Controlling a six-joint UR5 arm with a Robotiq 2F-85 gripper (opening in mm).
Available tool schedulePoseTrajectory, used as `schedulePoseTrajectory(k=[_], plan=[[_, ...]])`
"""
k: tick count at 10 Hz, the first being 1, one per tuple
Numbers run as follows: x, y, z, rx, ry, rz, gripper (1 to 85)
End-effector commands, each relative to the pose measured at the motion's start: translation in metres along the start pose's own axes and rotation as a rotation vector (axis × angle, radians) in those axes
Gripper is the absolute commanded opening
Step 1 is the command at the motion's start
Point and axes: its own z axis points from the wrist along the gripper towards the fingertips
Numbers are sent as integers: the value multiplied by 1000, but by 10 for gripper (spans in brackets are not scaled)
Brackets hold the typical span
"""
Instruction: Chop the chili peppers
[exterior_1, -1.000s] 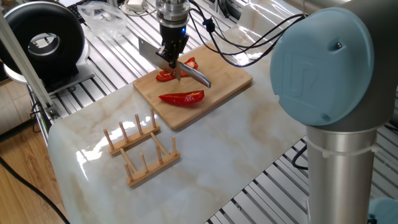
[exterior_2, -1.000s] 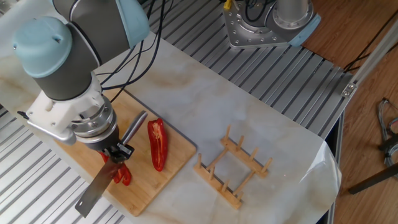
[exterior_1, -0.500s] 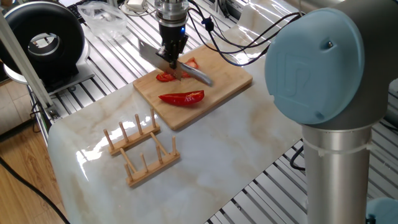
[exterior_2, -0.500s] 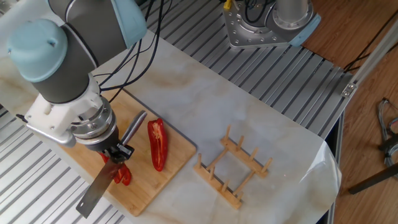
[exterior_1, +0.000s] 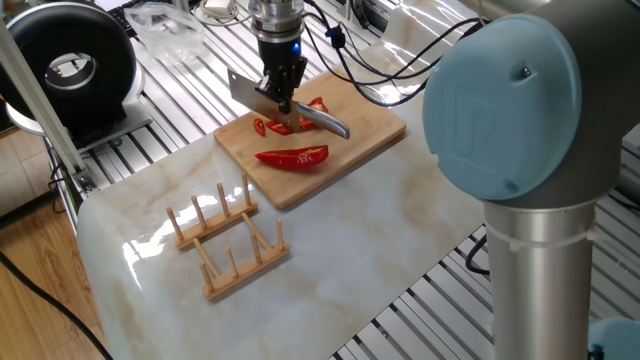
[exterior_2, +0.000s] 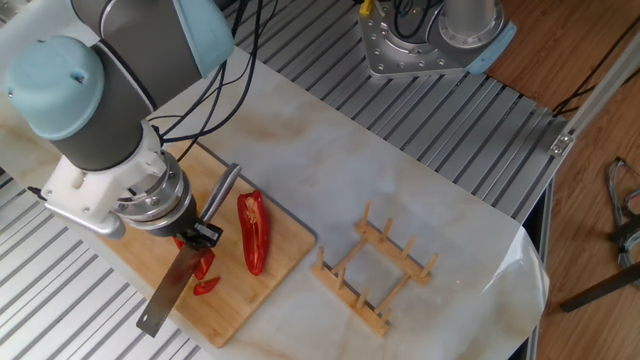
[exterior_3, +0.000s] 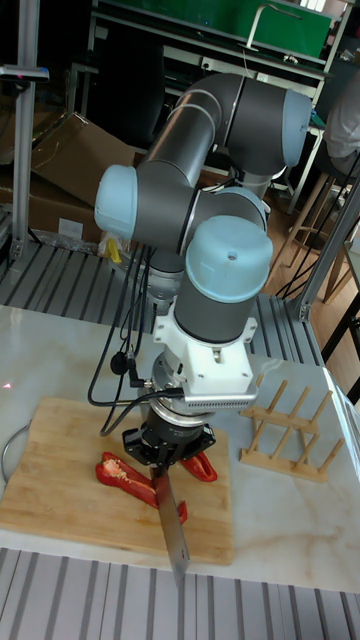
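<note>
My gripper (exterior_1: 283, 97) is shut on a steel knife (exterior_2: 172, 292) and holds it over the bamboo cutting board (exterior_1: 370, 128). The blade (exterior_1: 248, 88) points down across one of the chili peppers (exterior_1: 272, 126), which lies under it in a few red pieces; one small cut bit (exterior_2: 207, 287) lies apart beside the blade. A whole red chili half (exterior_1: 293, 157) lies uncut nearer the board's front edge, also seen as the chili half (exterior_2: 252, 232) to the right of the gripper (exterior_2: 200, 234). The tall view shows the gripper (exterior_3: 166, 462) between two red pieces (exterior_3: 123, 472), knife tip (exterior_3: 176, 560) past the board's edge.
A wooden dish rack (exterior_1: 226, 240) lies on the marble table in front of the board, also seen as the rack (exterior_2: 374, 272). A black round device (exterior_1: 72, 66) stands at the far left. Cables hang behind the gripper. My own arm's base (exterior_2: 432, 36) sits at the table's far edge.
The knife and gripper have shifted slightly along the pepper, and a small red bit now lies separated beside the blade. The uncut half has not moved.
</note>
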Motion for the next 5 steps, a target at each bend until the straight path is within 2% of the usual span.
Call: schedulePoseTrajectory(k=[1, 5], plan=[[1, -4, 6, -4, -7, -9, 13], [4, -9, 1, -4, -12, -23, 13]])
